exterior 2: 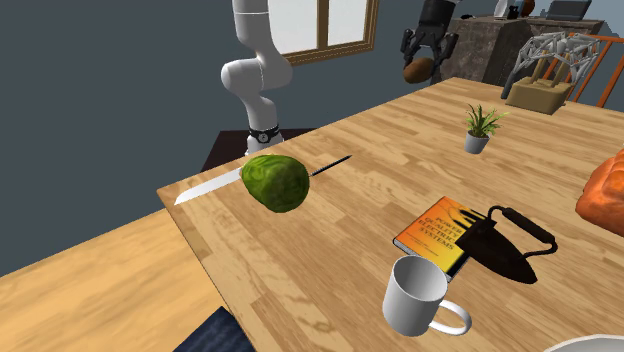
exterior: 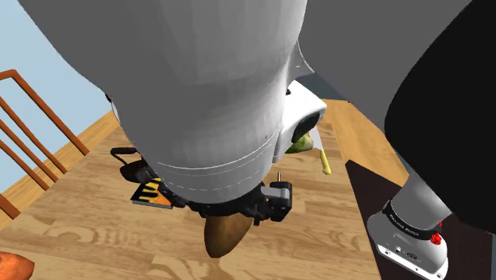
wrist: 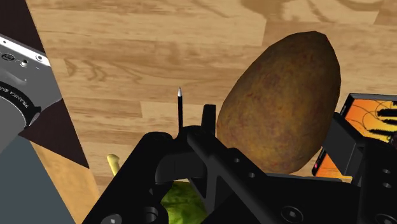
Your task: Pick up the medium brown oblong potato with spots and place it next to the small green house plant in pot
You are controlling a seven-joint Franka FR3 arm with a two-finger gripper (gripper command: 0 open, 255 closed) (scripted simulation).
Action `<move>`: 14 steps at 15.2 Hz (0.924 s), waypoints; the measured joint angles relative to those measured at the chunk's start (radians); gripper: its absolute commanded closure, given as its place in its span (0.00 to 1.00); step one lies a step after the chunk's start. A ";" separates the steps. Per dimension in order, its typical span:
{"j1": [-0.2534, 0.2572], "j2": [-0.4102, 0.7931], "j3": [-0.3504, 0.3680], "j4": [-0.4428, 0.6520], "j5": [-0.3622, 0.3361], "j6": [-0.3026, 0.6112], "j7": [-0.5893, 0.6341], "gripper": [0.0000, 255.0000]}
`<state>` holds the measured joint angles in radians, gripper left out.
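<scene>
My black gripper (wrist: 277, 137) is shut on the brown, oblong potato (wrist: 283, 105), which sits clasped between the two fingers. In the second exterior view the gripper (exterior 2: 424, 52) holds the potato (exterior 2: 419, 71) high in the air above the table's far side. The small green plant in its grey pot (exterior 2: 479, 127) stands on the wooden table (exterior 2: 330, 250), below the potato and toward that view's right. In the shoulder view the potato (exterior: 222, 235) hangs under the gripper (exterior: 234, 216), with the arm's white links hiding much of the table.
A green melon (exterior 2: 275, 182) lies beside a long knife (exterior 2: 205, 187). An orange book (exterior 2: 440, 232), a black iron (exterior 2: 510, 242) and a white mug (exterior 2: 418, 297) stand toward the near edge. An orange object (exterior 2: 605, 195) lies at the right. A chair (exterior: 32, 139) stands beside the table.
</scene>
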<state>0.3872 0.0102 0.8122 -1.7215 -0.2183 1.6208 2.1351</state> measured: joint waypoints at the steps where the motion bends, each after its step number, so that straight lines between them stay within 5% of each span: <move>1: 0.014 0.013 0.013 0.012 -0.006 -0.010 0.027 1.00; 8: 0.156 0.158 0.097 0.145 -0.091 -0.098 0.243 1.00; 14: 0.357 0.341 0.117 0.329 -0.205 -0.200 0.423 1.00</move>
<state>0.7443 0.3516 0.9293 -1.3922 -0.4238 1.4210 2.5582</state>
